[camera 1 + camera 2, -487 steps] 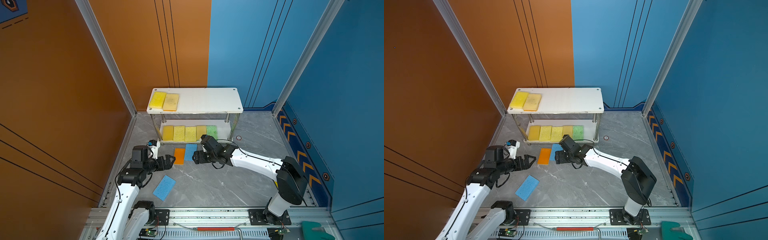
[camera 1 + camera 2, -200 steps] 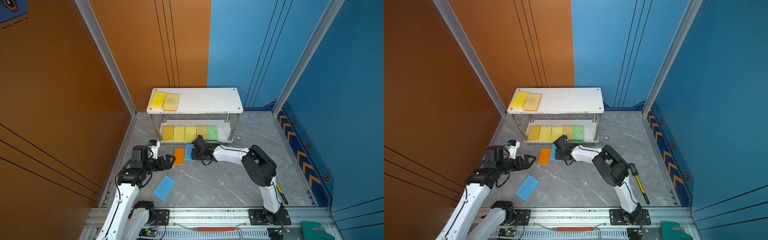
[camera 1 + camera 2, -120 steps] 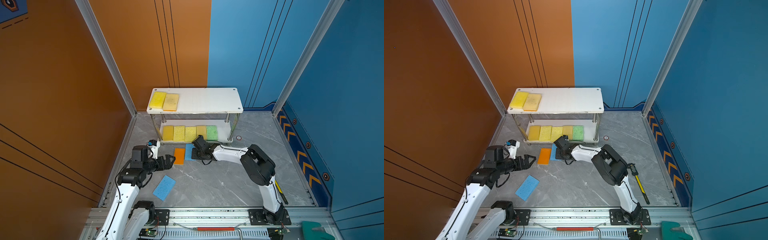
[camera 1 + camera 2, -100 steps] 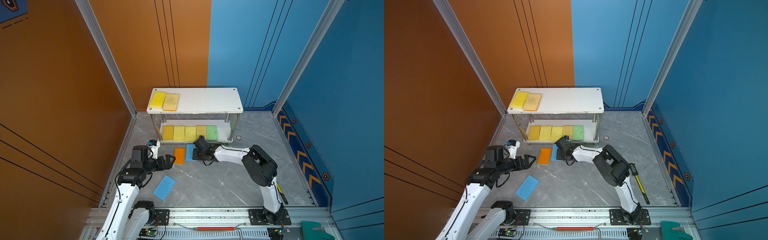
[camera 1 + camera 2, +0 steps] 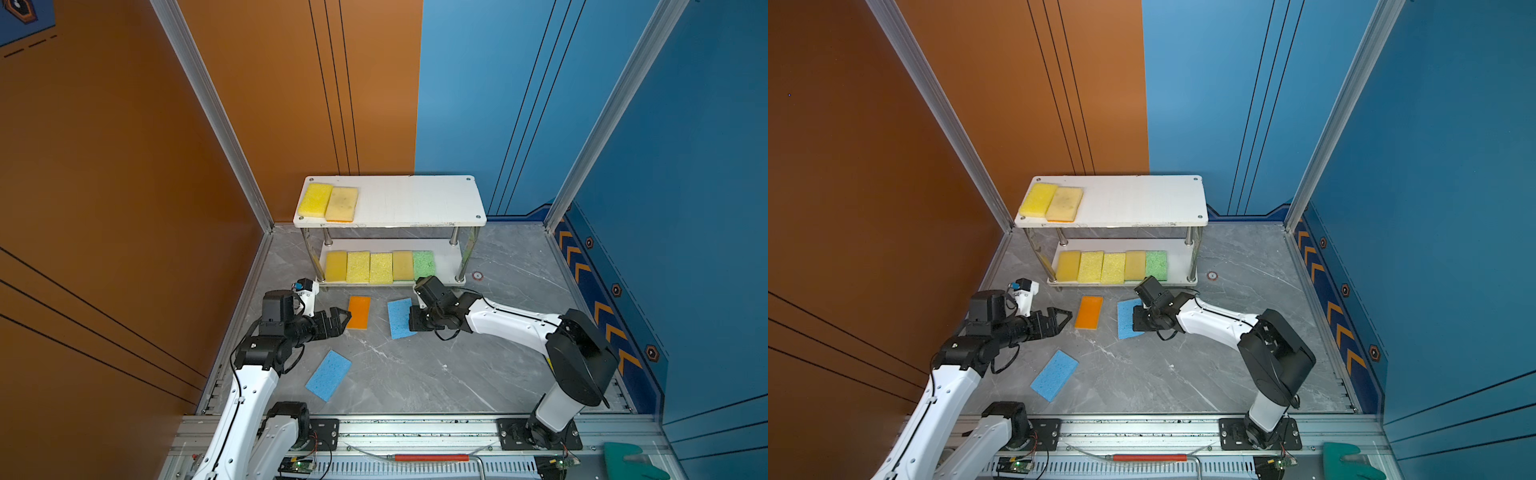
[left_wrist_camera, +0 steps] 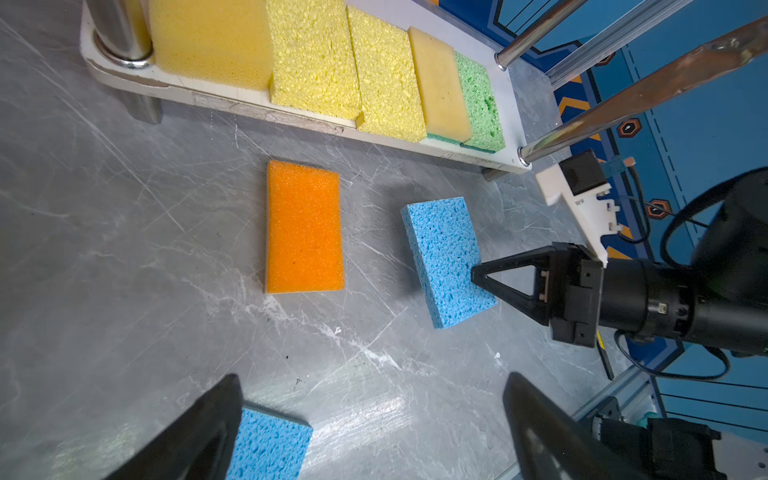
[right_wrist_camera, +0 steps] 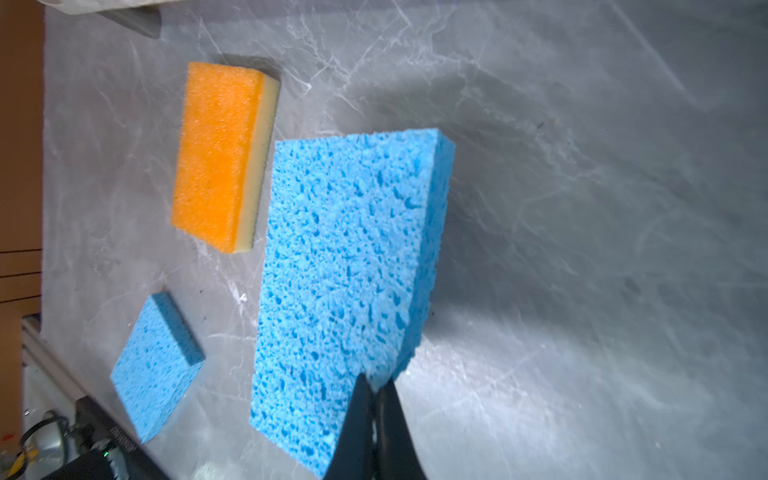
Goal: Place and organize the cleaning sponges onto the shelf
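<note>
My right gripper [image 7: 376, 384] is shut on the near edge of a blue sponge [image 5: 400, 318], which tilts up off the grey floor [image 6: 446, 257]. An orange sponge [image 5: 359, 312] lies flat beside it, and a second blue sponge [image 5: 329, 375] lies nearer the front. My left gripper [image 5: 340, 318] hangs open and empty left of the orange sponge. The white two-tier shelf [image 5: 415, 199] holds a yellow sponge [image 5: 315, 200] and a tan sponge [image 5: 341, 203] on top. On its lower board [image 5: 446, 264] sit several yellow sponges and a green sponge [image 5: 424, 265].
The orange wall stands close on the left and the blue wall on the right. A small round disc [image 5: 477, 275] lies on the floor right of the shelf. On the front rail lie a red-handled tool [image 5: 428, 458] and a teal object [image 5: 631, 457].
My right gripper has shut on the blue sponge's edge and drawn slightly right, its elbow swinging out to the right. The left arm has not moved.
</note>
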`<state>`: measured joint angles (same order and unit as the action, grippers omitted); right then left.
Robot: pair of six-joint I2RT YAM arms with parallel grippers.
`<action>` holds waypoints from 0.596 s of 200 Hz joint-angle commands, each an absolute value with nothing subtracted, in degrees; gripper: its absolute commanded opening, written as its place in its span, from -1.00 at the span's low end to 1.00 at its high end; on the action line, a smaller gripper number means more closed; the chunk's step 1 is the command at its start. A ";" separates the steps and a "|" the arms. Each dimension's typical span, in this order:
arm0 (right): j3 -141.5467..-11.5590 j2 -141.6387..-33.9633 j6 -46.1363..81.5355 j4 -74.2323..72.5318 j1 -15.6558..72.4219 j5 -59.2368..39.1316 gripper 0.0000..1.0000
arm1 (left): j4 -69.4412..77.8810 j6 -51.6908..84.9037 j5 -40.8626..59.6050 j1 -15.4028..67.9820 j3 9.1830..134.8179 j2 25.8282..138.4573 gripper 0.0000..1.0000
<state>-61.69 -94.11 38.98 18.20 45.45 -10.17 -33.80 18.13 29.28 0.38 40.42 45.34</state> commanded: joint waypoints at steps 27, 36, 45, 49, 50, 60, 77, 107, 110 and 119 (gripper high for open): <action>-60.65 -82.49 34.16 22.07 45.18 -12.30 -1.00 | -16.64 34.15 44.95 -2.15 35.03 46.53 0.96; -60.79 -80.90 33.86 22.00 45.18 -12.54 -1.00 | -9.97 39.46 47.15 -2.26 33.23 46.42 0.96; -60.90 -79.56 33.54 21.87 45.26 -12.86 -1.00 | -2.70 44.80 48.80 -2.24 31.46 46.19 0.96; -60.99 -79.02 33.41 21.80 45.18 -13.21 -1.00 | -0.23 47.14 49.13 -2.21 30.76 46.15 0.96; -60.99 -78.93 33.36 21.76 45.18 -13.24 -1.00 | 0.32 47.61 49.22 -2.20 30.63 46.10 0.96; -61.24 -77.92 33.06 21.31 45.18 -14.22 -1.00 | 4.54 51.85 49.84 -1.98 29.42 45.86 0.96; -61.71 -76.42 32.61 20.48 45.20 -16.00 -1.00 | 5.61 53.48 50.01 -0.75 29.65 45.47 0.96; -62.76 -75.88 32.26 18.58 45.23 -20.04 -1.00 | 5.62 54.65 48.87 3.57 30.24 44.46 0.96; -62.90 -76.07 32.26 18.48 45.25 -20.55 -1.00 | 5.67 54.67 48.68 4.12 30.28 44.40 0.96; -63.58 -76.46 32.16 17.97 45.56 -21.86 -1.00 | 6.17 54.82 47.94 5.92 30.33 44.25 0.96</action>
<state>-61.45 -76.60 33.78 19.77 45.41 -17.06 2.00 51.75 47.22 2.55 29.87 45.36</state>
